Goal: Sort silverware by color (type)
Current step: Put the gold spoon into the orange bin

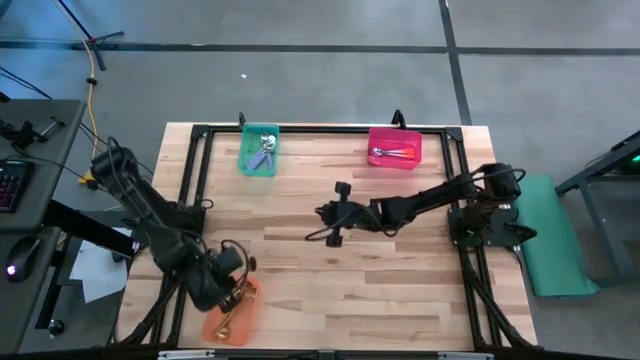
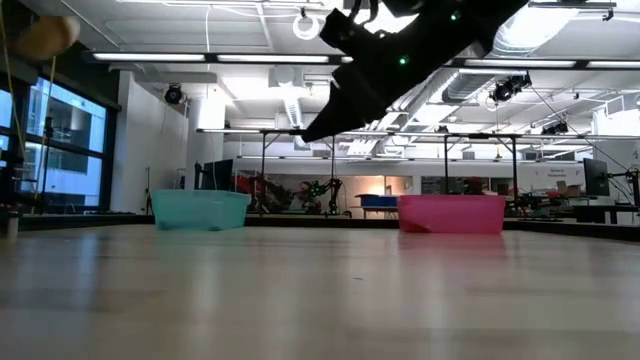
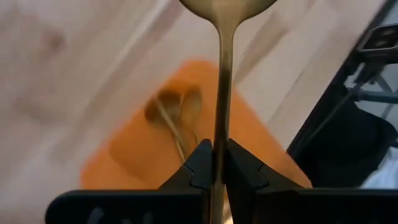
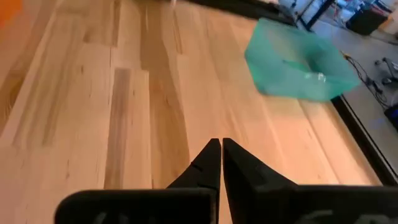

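In the left wrist view my left gripper [image 3: 219, 155] is shut on a gold spoon [image 3: 222, 74]. It hangs over the orange bin [image 3: 130, 155] at the table's near left [image 1: 215, 330], where two gold spoons [image 3: 177, 112] lie. My right gripper [image 1: 320, 213] hovers over the middle of the table, shut [image 4: 221, 144] on nothing. At the far edge, a teal bin [image 1: 259, 150] and a pink bin [image 1: 394, 150] each hold spoons. My left gripper pinches the gold spoon's handle [image 3: 222, 134] between its two fingers. The fingers slant down from above. The spoon sticks out past the fingertips, its bowl [image 3: 227, 5] at the far end. It is lifted clear, above the orange bin.
A black frame [image 1: 320, 130] borders the wooden table top on its far, left and right sides. Bare wood [image 1: 330, 280] lies between the bins. In the low view the teal bin [image 2: 200, 210] and the pink bin [image 2: 452, 213] stand at the far edge.
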`<state>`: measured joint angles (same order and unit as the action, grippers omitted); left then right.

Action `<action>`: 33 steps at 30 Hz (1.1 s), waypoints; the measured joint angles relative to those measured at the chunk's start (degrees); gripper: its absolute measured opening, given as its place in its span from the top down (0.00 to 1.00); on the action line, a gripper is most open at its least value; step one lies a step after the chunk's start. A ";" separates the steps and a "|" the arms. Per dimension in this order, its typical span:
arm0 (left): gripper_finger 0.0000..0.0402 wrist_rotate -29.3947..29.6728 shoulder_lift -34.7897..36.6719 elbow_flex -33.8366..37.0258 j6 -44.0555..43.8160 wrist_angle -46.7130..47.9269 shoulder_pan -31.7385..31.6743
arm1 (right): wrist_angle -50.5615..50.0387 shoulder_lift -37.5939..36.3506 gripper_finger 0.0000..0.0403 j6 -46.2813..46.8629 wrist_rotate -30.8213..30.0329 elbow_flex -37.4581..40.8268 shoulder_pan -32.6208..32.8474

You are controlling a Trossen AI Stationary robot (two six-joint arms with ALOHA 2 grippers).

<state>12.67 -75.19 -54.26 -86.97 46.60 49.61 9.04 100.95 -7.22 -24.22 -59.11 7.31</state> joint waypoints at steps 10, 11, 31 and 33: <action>0.98 -2.93 -6.80 0.02 -14.41 -2.73 4.83 | 5.21 -0.54 1.00 3.94 -6.36 8.12 4.20; 0.98 -2.80 -7.59 0.02 -14.92 -3.67 5.05 | 7.74 -0.82 1.00 5.02 -6.38 10.14 4.45; 0.95 -3.13 -15.28 0.07 -24.23 -7.66 7.37 | 32.41 -1.18 1.00 6.94 -9.78 26.21 9.77; 0.92 -3.25 -15.28 0.07 -25.07 -7.63 7.60 | 32.39 -1.18 1.00 6.97 -9.78 26.21 9.74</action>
<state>9.42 -90.48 -54.19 -112.03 38.96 57.21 41.43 99.77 -0.25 -34.00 -32.91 17.05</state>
